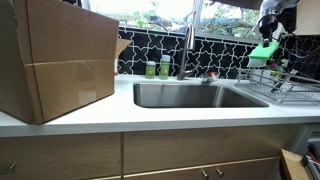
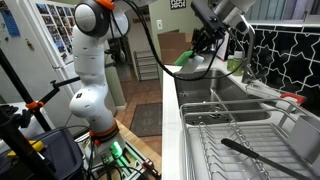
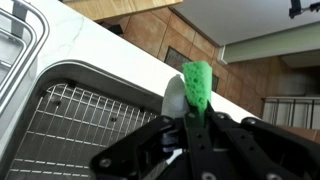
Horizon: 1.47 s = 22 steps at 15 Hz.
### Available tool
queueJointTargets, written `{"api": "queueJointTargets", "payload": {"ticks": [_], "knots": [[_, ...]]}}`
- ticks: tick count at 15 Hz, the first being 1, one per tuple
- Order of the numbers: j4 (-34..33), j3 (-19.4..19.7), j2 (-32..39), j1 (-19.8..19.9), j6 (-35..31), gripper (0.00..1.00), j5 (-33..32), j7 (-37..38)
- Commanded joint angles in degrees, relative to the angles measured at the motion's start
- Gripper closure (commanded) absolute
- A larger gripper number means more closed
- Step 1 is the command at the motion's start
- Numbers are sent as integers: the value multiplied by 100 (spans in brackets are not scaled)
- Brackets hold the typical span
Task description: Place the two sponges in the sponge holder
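My gripper is shut on one bright green sponge and holds it in the air over the front edge of the sink. In an exterior view the gripper hangs over the far end of the sink with the sponge under it. In the wrist view the sponge stands on edge between the fingers, with a pale piece against its left side. I cannot make out the second sponge or the sponge holder.
A steel sink with a tall faucet sits in the white counter. Two small green bottles stand behind it. A large cardboard box fills the left. A wire dish rack stands at the right and also shows in an exterior view.
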State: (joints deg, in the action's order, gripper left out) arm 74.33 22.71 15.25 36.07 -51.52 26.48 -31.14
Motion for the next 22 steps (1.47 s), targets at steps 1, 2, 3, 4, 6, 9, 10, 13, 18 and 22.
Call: {"api": "queueJointTargets", "payload": {"ticks": [1, 2, 3, 4, 6, 9, 10, 13, 18, 22], "knots": [[-703, -15, 476, 357, -450, 94, 468, 853], [-811, -42, 575, 433, -697, 94, 529, 1034], [-934, -77, 680, 504, -966, 94, 574, 1217], [-1014, -116, 783, 570, -1274, 95, 625, 1382], [-1114, -221, 929, 647, -1928, 95, 695, 1776], [-880, -132, 808, 507, -1934, 93, 560, 1548], [-923, -142, 845, 516, -1941, 93, 564, 1584], [-986, -144, 858, 519, -1941, 95, 565, 1636], [-1534, -570, 1460, 791, -2692, 95, 1244, 3422], [-1826, -736, 1900, 708, -3599, 94, 1269, 4644]]}}
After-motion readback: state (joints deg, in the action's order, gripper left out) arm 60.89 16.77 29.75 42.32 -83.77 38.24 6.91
